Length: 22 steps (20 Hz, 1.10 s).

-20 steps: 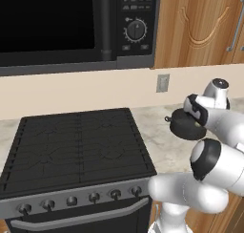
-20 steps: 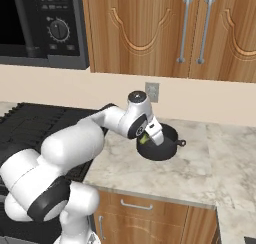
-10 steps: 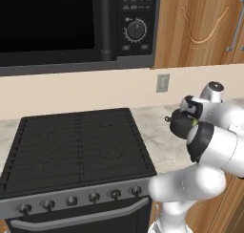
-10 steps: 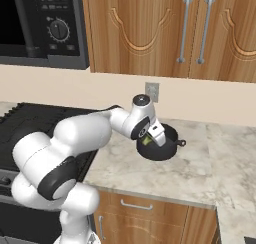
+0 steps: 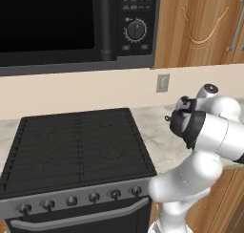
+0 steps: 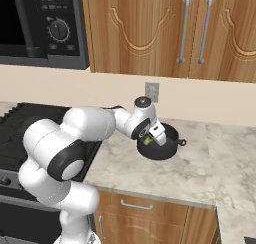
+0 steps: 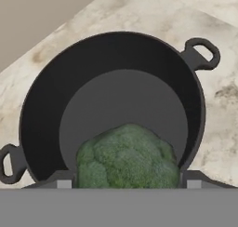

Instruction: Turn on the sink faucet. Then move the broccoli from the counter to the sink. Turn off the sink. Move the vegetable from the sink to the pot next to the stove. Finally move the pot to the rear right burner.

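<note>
Hand view: the gripper, jaws apart on either side of the green broccoli floret, sits inside the round black two-handled pot on the beige marbled counter.

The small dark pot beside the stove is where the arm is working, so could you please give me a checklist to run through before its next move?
1. Green broccoli floret over the round dark grey pot: ok, it sits above the pot's floor.
2. Tool jaws stand apart: ok, wide on either side of the floret.
3. Floret released and resting on the pot floor: cannot tell.
4. Pot upright on the beige marbled counter: ok.
5. Both loop handles free for a later grasp: ok in the hand view.
6. Black cast-iron cooktop bare for the pot: ok.
</note>
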### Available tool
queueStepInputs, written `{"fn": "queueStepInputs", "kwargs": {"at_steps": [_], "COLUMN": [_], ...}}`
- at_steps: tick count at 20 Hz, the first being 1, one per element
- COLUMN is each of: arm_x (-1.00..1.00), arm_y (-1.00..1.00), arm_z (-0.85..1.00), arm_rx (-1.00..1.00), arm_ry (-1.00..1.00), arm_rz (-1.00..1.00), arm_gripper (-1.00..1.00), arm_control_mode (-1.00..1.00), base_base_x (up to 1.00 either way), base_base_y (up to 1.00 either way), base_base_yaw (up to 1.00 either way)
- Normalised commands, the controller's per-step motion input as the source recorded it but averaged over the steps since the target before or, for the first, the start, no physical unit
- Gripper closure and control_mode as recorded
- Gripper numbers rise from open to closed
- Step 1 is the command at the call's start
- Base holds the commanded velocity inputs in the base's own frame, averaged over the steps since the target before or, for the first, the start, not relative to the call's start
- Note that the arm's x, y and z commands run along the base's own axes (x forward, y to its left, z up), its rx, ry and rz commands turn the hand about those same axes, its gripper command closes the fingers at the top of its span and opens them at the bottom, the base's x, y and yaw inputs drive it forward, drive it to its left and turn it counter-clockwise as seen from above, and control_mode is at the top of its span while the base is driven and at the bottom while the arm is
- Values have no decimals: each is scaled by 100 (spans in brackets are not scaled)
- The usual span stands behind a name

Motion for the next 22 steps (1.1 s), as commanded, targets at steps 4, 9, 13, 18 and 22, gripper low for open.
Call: {"fn": "queueStepInputs", "kwargs": {"at_steps": [4,9,13,18,22], "arm_x": [27,22,5,0,0], "arm_y": [-11,-18,-21,-20,-7], "arm_z": [-4,-6,-6,0,0], "arm_rx": [0,0,0,0,0], "arm_ry": [1,2,1,0,0], "arm_rz": [1,1,1,2,2], "arm_gripper": [100,100,100,100,100], "arm_control_mode": [-100,-100,-100,-100,-100], "base_base_x": [0,0,0,0,0], "base_base_y": [0,0,0,0,0], "base_base_yaw": [0,0,0,0,0]}}
